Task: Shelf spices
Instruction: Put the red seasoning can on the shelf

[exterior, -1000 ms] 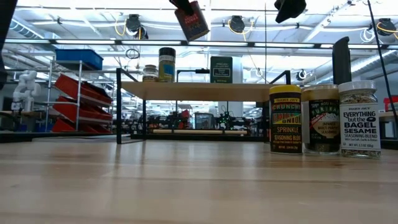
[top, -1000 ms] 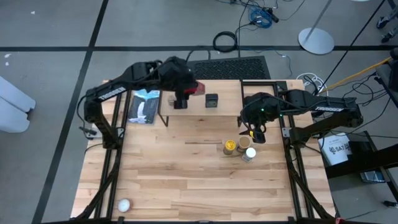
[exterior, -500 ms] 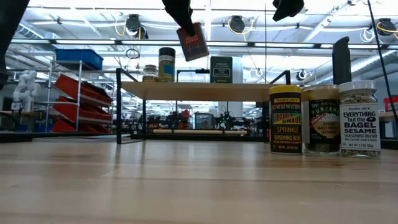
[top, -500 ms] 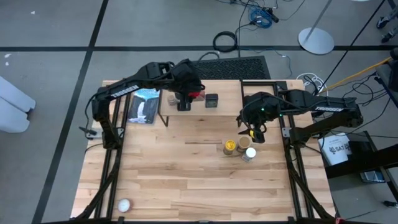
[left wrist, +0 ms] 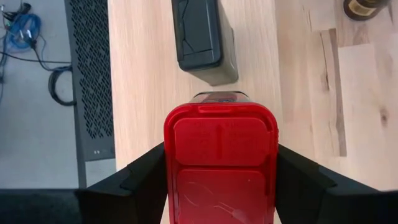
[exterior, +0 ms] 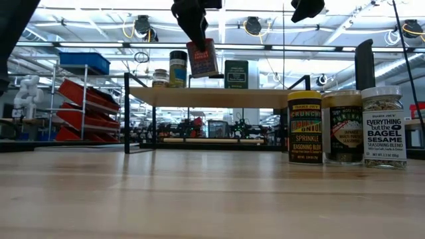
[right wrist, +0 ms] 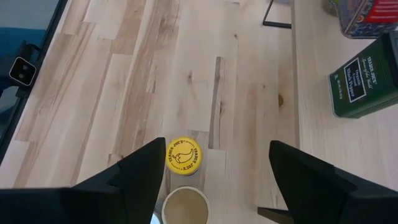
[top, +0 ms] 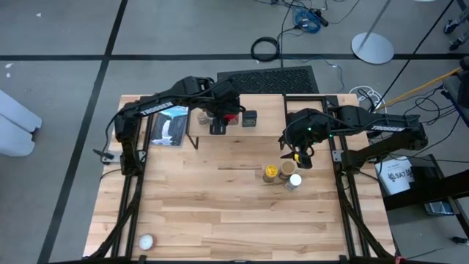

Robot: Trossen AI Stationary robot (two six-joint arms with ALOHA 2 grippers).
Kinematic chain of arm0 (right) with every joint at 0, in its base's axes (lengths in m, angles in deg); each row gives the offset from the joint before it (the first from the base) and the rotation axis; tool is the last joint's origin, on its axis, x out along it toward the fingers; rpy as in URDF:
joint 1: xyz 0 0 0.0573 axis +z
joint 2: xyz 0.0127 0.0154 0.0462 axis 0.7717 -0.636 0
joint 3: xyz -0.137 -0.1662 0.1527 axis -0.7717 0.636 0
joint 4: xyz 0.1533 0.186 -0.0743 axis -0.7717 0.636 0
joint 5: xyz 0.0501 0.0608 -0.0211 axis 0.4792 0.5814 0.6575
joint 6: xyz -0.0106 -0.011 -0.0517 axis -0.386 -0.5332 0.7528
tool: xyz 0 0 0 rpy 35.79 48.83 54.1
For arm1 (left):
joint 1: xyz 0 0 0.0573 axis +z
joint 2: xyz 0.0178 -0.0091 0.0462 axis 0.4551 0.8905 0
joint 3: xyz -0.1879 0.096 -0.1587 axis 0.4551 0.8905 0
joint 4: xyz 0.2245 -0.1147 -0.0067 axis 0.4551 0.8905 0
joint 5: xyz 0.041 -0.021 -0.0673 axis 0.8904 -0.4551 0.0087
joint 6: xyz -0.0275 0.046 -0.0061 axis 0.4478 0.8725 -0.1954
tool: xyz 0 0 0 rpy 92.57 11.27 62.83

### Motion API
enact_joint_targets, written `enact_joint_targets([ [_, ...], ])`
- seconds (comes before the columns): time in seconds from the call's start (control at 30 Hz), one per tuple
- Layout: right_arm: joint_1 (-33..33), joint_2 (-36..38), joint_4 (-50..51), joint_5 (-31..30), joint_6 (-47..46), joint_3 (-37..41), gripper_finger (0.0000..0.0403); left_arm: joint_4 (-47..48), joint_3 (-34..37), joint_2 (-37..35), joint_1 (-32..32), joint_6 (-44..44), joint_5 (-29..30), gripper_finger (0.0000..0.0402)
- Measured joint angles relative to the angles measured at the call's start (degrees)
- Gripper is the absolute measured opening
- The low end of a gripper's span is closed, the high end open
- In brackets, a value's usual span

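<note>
High view: left gripper (top: pixel 218 126) sits over the light wood plank shelf with thin black legs (top: pixel 272 132) at the table's (top: pixel 220 213) 12 o'clock edge, fingers clamped on the red rectangular spice tin (top: pixel 230 116); the black square tin (top: pixel 250 119) stands just at 3 o'clock of it, so a sideways drift on release could knock that tin over. Right gripper (top: pixel 300 155) hovers with fingers apart just at 12 o'clock of the yellow-lidded jar (top: pixel 271 171), tan-lidded jar (top: pixel 288 166) and white-lidded jar (top: pixel 293 182), which stand clustered on the table; a descent into that tight cluster could topple a neighbour. Low view: the red tin (exterior: pixel 202 58) hangs tilted above the shelf top (exterior: pixel 219 97), not touching it; letting go at this tilt risks it landing on an edge and falling flat or off the narrow plank. A small light-lidded jar (exterior: pixel 160 78) and a taller dark-lidded jar (exterior: pixel 178 68) already stand on the shelf at 9 o'clock of the tin, close enough to be bumped. Left wrist view: the fingers (left wrist: pixel 134 183) pinch the red tin's (left wrist: pixel 221 162) sides, black tin (left wrist: pixel 202 37) just beyond. Right wrist view: open fingers (right wrist: pixel 140 171) straddle the yellow lid (right wrist: pixel 183 155), tan lid (right wrist: pixel 185 208) touching or nearly so; closing this high up would catch neither.
</note>
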Motion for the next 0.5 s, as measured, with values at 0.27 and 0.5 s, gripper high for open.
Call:
enact_joint_targets([
  [0.27,0.0,0.0,0.0,0.0,0.0,0.0,0.0274,0.2,0.0,0.5,0.2,0.0,0.0,0.0235],
  [0.5,0.0,0.0,0.0,0.0,0.0,0.0,0.0274,-0.1,0.0,1.8,0.3,0.1,0.1,0.0235],
])
